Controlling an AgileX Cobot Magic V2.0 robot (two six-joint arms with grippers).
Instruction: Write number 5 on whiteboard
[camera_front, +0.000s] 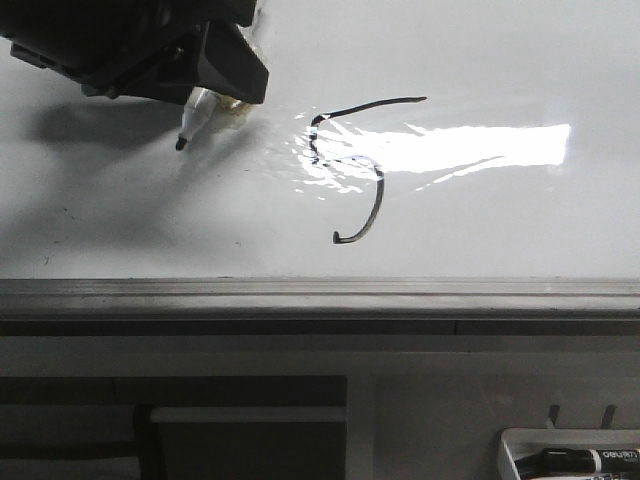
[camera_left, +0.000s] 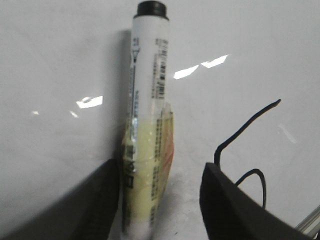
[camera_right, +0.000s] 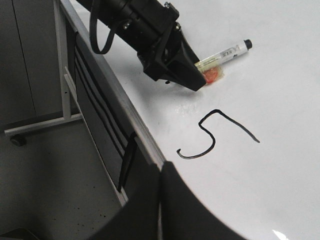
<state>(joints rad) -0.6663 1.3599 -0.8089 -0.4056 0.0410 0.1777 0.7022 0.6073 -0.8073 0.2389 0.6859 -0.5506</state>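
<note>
The whiteboard (camera_front: 120, 220) fills most of the front view, a glossy white surface with a bright patch of glare right of centre and a grey metal ledge (camera_front: 320, 298) running along its near edge. Below the ledge the front of the stand is dark, and in the right wrist view a grey floor (camera_right: 45, 175) and a metal frame leg on a castor show beside the board.

The number 5 (camera_front: 352, 170) is drawn in thin black line near the middle of the board, its top stroke slanting toward the right and its hooked belly ending close to the ledge.

The left gripper (camera_front: 205, 75) hangs over the board to the left of the number, open around a white marker (camera_front: 198, 118) wrapped in yellowish tape, tip just off or on the board; which cannot be told.

A small white tray (camera_front: 520, 445) with a black marker (camera_front: 585, 460) sits at lower right.

Of the right gripper (camera_right: 160, 200) only dark finger shapes show; its opening cannot be judged.
</note>
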